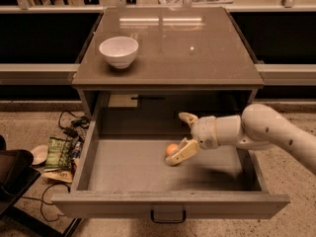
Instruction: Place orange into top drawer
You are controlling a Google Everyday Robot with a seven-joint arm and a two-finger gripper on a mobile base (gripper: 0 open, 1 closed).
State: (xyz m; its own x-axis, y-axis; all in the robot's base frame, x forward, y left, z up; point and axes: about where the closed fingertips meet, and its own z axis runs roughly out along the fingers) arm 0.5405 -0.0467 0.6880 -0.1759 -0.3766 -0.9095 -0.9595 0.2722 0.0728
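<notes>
The top drawer (123, 174) is pulled out wide, with a flat grey floor and a dark handle on its front. The orange (171, 149) lies on the drawer floor near the middle. My gripper (182, 136) reaches in from the right, its fingers spread apart: one fingertip (176, 158) rests just right of and below the orange, the other sits higher up behind. The orange is not clamped between them.
A white bowl (119, 51) stands on the cabinet top at the left. On the floor to the left lie cables, a green snack bag (58, 152) and a dark chair. My arm (266, 130) spans the drawer's right side.
</notes>
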